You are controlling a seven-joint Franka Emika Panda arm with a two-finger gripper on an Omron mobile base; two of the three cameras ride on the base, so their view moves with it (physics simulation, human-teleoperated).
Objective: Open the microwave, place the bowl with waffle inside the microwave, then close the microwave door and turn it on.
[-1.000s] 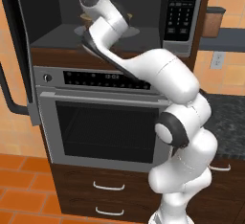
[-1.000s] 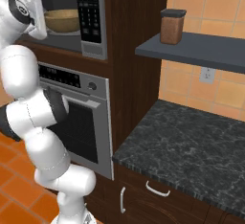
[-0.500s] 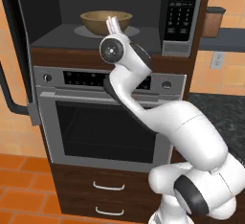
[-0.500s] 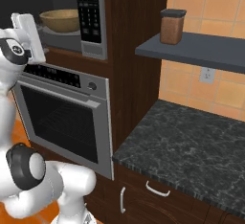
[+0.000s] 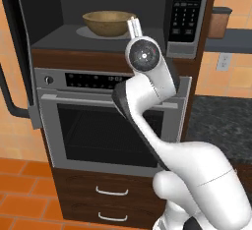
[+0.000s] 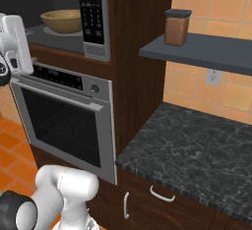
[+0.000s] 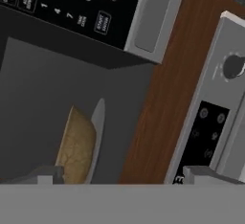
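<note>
The microwave (image 5: 64, 37) stands open, its door (image 5: 22, 52) swung out to the left with the black handle (image 5: 9, 94) facing me. The tan wooden bowl (image 5: 109, 22) (image 6: 61, 21) rests on the grey turntable (image 7: 98, 127) inside. The waffle is hidden below the bowl's rim. My gripper (image 5: 133, 25) is open and holds nothing. It sits just outside the cavity, in front of the bowl's right side and left of the keypad (image 5: 187, 8). The rolled hand view shows the bowl (image 7: 76, 151) between my spread fingertips (image 7: 48, 174).
A steel wall oven (image 5: 113, 126) (image 6: 69, 121) sits right under the microwave, with drawers (image 5: 110, 194) below it. To the right are a dark shelf (image 6: 206, 49) carrying a brown canister (image 6: 176, 26) and a black stone counter (image 6: 197, 150).
My hand has pulled back out of the microwave and dropped to the right, leaving the bowl on the turntable. The jaws stayed wide.
</note>
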